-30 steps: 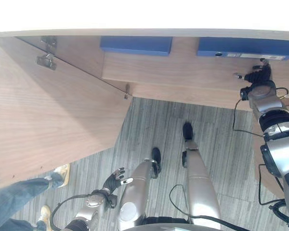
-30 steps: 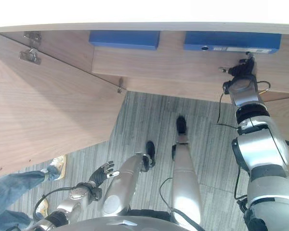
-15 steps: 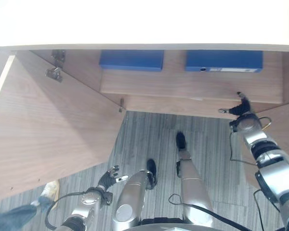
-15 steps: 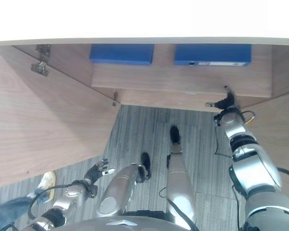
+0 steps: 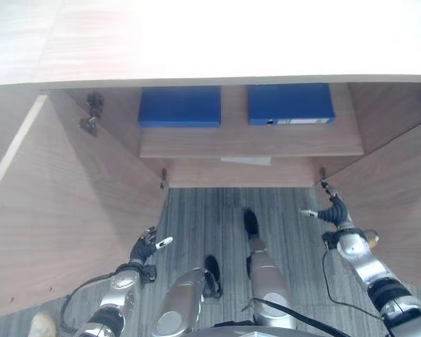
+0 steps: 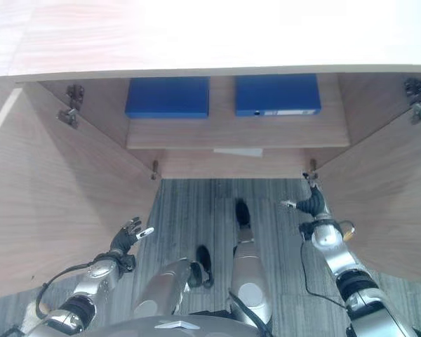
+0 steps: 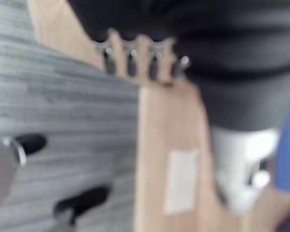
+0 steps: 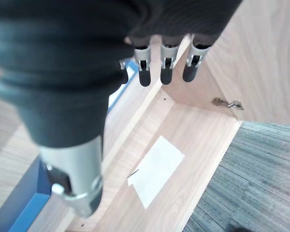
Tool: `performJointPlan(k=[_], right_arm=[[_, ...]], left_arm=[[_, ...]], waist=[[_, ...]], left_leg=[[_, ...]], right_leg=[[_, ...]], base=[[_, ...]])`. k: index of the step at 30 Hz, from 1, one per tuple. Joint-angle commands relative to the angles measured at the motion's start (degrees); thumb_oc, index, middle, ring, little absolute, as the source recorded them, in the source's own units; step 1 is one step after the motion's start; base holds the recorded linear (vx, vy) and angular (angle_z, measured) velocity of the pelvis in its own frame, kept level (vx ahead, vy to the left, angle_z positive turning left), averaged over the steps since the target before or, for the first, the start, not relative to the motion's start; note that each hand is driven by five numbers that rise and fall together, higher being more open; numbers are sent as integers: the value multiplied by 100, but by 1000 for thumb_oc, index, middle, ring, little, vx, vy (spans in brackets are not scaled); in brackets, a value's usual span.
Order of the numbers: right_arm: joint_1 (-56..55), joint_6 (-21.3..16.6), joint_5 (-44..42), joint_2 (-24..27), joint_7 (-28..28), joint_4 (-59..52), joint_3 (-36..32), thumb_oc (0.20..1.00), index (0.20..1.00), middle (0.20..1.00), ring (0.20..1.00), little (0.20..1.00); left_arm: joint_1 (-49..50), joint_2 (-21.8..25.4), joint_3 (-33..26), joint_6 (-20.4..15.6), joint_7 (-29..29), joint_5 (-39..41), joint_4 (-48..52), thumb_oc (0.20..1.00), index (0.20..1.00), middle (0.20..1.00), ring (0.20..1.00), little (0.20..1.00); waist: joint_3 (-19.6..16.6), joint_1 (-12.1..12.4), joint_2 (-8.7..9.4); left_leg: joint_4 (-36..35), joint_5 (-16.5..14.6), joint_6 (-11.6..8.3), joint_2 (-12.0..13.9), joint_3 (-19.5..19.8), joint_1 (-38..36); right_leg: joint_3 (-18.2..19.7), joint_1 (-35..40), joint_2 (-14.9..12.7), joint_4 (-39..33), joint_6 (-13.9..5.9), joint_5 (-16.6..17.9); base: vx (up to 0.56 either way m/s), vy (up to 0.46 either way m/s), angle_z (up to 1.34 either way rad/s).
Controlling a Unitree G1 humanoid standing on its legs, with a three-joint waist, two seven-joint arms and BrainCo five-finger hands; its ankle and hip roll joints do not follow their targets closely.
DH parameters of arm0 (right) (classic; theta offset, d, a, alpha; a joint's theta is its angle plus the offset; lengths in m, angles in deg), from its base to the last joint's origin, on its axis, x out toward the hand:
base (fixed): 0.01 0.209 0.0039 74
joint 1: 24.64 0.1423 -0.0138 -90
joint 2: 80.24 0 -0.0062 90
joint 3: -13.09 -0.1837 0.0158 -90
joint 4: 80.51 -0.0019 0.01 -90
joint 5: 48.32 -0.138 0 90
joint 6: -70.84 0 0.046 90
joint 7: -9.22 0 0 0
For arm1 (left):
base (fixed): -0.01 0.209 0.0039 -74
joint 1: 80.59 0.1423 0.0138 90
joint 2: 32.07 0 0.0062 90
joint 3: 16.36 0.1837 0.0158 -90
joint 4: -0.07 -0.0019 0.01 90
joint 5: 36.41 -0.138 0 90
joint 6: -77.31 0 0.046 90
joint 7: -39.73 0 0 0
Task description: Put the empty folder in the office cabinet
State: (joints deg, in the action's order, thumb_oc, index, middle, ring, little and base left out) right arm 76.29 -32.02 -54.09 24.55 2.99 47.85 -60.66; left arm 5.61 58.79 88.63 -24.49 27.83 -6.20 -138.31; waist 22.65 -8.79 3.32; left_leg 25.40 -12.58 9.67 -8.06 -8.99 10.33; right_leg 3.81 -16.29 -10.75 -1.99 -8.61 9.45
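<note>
A wooden cabinet (image 6: pixel 238 133) stands with 2 doors (image 6: pixel 63 203) swung wide over grey striped carpet (image 6: pixel 196 210). Bright light washes its top.

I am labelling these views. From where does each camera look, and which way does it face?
Head eyes: look down into the open cabinet at two blue folders; left hand and right hand show low.
Left wrist: past its fingers to floor and cabinet wood.
Right wrist: past its fingers onto the shelf.
Shared: the white paper.
</note>
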Motion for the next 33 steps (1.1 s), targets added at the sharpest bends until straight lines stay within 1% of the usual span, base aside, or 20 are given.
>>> performJointPlan(k=[1, 2, 4, 6, 8, 9, 10, 11, 13, 14, 15, 18, 21, 22, 23, 25, 26, 27, 31, 33], right_arm=[[294, -318, -322, 184, -163, -37, -334, 1000, 1000, 1000, 1000, 1000], [246, -299, -327, 173, -168, -44, -378, 1000, 1000, 1000, 1000, 1000], [-245, -278, -302, -42, -481, -129, -663, 1000, 1000, 1000, 1000, 1000], [-396, -283, -338, -161, -601, -108, -729, 1000, 1000, 1000, 1000, 1000], [-563, -269, -203, -337, -789, -18, -812, 1000, 1000, 1000, 1000, 1000], [-626, -279, -233, -367, -820, 28, -860, 1000, 1000, 1000, 1000, 1000], [-719, -264, -278, -420, -944, 115, -944, 1000, 1000, 1000, 1000, 1000], [-729, -257, -264, -431, -963, 134, -955, 1000, 1000, 1000, 1000, 1000], [-770, -258, -382, -452, -1096, 247, -1051, 1000, 1000, 1000, 1000, 1000], [-815, -278, -506, -481, -1304, 290, -1143, 1000, 1000, 1000, 1000, 1000], [-826, -282, -521, -490, -1330, 283, -1159, 1000, 1000, 1000, 1000, 1000], [-936, -402, -575, -629, -2092, 169, -1298, 1000, 1000, 1000, 1000, 1000], [-1018, -672, -470, -848, -3420, 45, -1477, 1000, 1000, 1000, 1000, 1000], [-1061, -716, -436, -939, -3782, 12, -1612, 1000, 1000, 1000, 1000, 1000], [-1075, -717, -403, -973, -3895, 16, -1631, 1000, 1000, 1000, 1000, 1000], [-1093, -749, -361, -1076, -4467, 52, -1700, 1000, 1000, 1000, 1000, 1000], [-1119, -769, -470, -1135, -4583, 81, -1773, 1000, 1000, 1000, 1000, 1000], [-1156, -901, -597, -1183, -4617, 117, -1858, 1000, 1000, 1000, 1000, 1000], [-1135, -1210, -1309, -1206, -3932, 301, -2032, 1000, 1000, 1000, 1000, 1000], [-968, -1372, -1689, -1085, -3589, 499, -2171, 1000, 1000, 1000, 1000, 1000]], left_arm=[[463, 59, -271, -110, -47, -44, 407, 1000, 1000, 1000, 1000, 1000], [484, 66, -294, -91, -56, -75, 434, 1000, 1000, 1000, 1000, 1000], [666, 83, -424, 69, -105, -290, 571, 1000, 1000, 1000, 1000, 1000], [778, 83, -457, 54, -138, -360, 578, 1000, 1000, 1000, 1000, 1000], [946, 75, -495, 36, -134, -342, 618, 1000, 1000, 1000, 1000, 1000], [999, 57, -511, 15, -133, -339, 604, 1000, 1000, 1000, 1000, 1000], [1081, 66, -533, -24, -149, -281, 584, 1000, 1000, 1000, 1000, 1000], [1090, 74, -538, -27, -148, -265, 582, 1000, 1000, 1000, 1000, 1000], [1109, 107, -558, -32, -120, -129, 582, 1000, 1000, 1000, 1000, 1000], [1123, 179, -601, 10, -53, 32, 643, 1000, 1000, 1000, 1000, 1000], [1124, 193, -603, 25, -33, 63, 663, 1000, 1000, 1000, 1000, 1000], [1164, 207, -654, 69, 135, 175, 715, 1000, 1000, 1000, 1000, 1000], [1212, 34, -729, -123, 243, 293, 495, 1000, 1000, 1000, 1000, 1000], [1210, -67, -743, -229, 294, 353, 377, 1000, 1000, 1000, 1000, 1000], [1203, -86, -737, -258, 303, 376, 338, 1000, 1000, 1000, 1000, 1000], [1210, -202, -757, -327, 354, 452, 208, 1000, 1000, 1000, 1000, 1000], [1224, -252, -769, -350, 392, 475, 172, 1000, 1000, 1000, 1000, 1000], [1241, -280, -773, -361, 408, 483, 160, 1000, 1000, 1000, 1000, 1000], [1279, -264, -763, -259, 355, 362, 118, 1000, 1000, 1000, 1000, 1000], [1310, -191, -728, -164, 280, 230, 75, 1000, 1000, 1000, 1000, 1000]], waist=[[-203, 161, -102], [-212, 160, -94], [-235, 162, -96], [-237, 174, -88], [-248, 193, -79], [-237, 198, -131], [-280, 201, -186], [-304, 197, -177], [-341, 238, -276], [-382, 295, -393], [-385, 309, -415], [-430, 427, -546], [-528, 486, -649], [-607, 480, -661], [-626, 475, -646], [-683, 433, -620], [-710, 411, -613], [-737, 391, -610], [-811, 377, -619], [-888, 430, -610]], left_leg=[[-457, -916, -429, 262, 360, -1216], [-457, -916, -420, 256, 366, -1223], [-595, -801, -356, 210, 384, -1339], [-709, -711, -345, 174, 372, -1399], [-992, -525, -323, 118, 365, -1496], [-1091, -490, -314, 148, 361, -1550], [-1340, -311, -310, 169, 350, -1554], [-1396, -250, -311, 157, 346, -1532], [-1589, -81, -332, 249, 290, -1489], [-1763, 141, -354, 390, 188, -1398], [-1781, 179, -358, 420, 171, -1372], [-1953, 434, -353, 639, 10, -1226], [-2167, 609, -398, 819, -146, -1197], [-2260, 681, -479, 867, -238, -1189], [-2268, 669, -492, 855, -255, -1187], [-2329, 689, -564, 865, -305, -1262], [-2377, 708, -613, 888, -329, -1328], [-2426, 738, -663, 915, -336, -1377], [-2642, 885, -814, 986, -310, -1554], [-2769, 963, -901, 1010, -258, -1644]], right_leg=[[-152, -273, 265, -301, -68, 312], [-141, -267, 268, -301, -77, 306], [-250, -198, 337, -301, -169, 331], [-383, -175, 360, -301, -186, 391], [-526, -80, 337, -258, -174, 500], [-538, -14, 354, -181, -154, 491], [-463, 86, 325, 193, -95, 394], [-443, 86, 302, 278, -83, 375], [-446, 209, 284, 778, 4, 202], [-563, 361, 234, 1152, 122, -137], [-594, 399, 216, 1226, 150, -211], [-806, 809, 25, 1573, 297, -658], [-887, 1241, -121, 1580, 330, -948], [-901, 1425, -113, 1291, 279, -1007], [-902, 1460, -98, 1158, 241, -998], [-870, 1587, -24, 824, 158, -961], [-858, 1655, 23, 656, 147, -922], [-859, 1708, 68, 527, 152, -888], [-904, 1887, 205, 232, 213, -811], [-963, 1988, 284, 72, 256, -775]], base=[[-128, 52, 4], [-164, 82, 2], [-133, 87, -7], [-66, 55, -21], [-82, 53, -45], [-146, 46, -55], [-152, 41, -56], [-197, 33, -47], [-213, 8, -30], [-237, -11, -30], [-266, -29, -38], [-176, -77, -37], [-95, -103, -62], [-40, -104, -112], [-6, -106, -117], [62, -125, -67], [71, -175, -33], [51, -167, -39], [56, -155, -35], [54, -195, -5]])
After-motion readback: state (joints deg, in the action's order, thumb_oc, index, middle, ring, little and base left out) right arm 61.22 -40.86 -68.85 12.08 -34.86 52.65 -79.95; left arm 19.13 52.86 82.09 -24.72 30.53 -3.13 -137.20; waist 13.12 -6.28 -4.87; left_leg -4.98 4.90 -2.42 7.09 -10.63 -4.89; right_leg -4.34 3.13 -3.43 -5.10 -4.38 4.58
